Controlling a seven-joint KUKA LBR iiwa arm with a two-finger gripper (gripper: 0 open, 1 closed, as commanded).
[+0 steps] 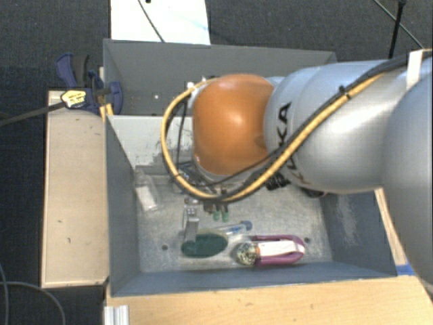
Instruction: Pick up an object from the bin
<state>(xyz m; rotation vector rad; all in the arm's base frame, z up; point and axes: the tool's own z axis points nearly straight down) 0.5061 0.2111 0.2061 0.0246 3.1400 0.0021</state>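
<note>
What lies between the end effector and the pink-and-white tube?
In the camera view, a small clear stick with a blue tip, between end effector and tube.

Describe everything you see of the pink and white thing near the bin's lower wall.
The pink and white thing lies flat on the bin floor, lengthwise along the lower wall. Its body looks like glossy plastic, magenta on top, white below, with a rounded right end. Its left end is a shiny, metal-looking round cap. That end lies close to a dark green oval thing; whether they touch I cannot tell. A clear pen-like thing lies just beyond it.
</note>
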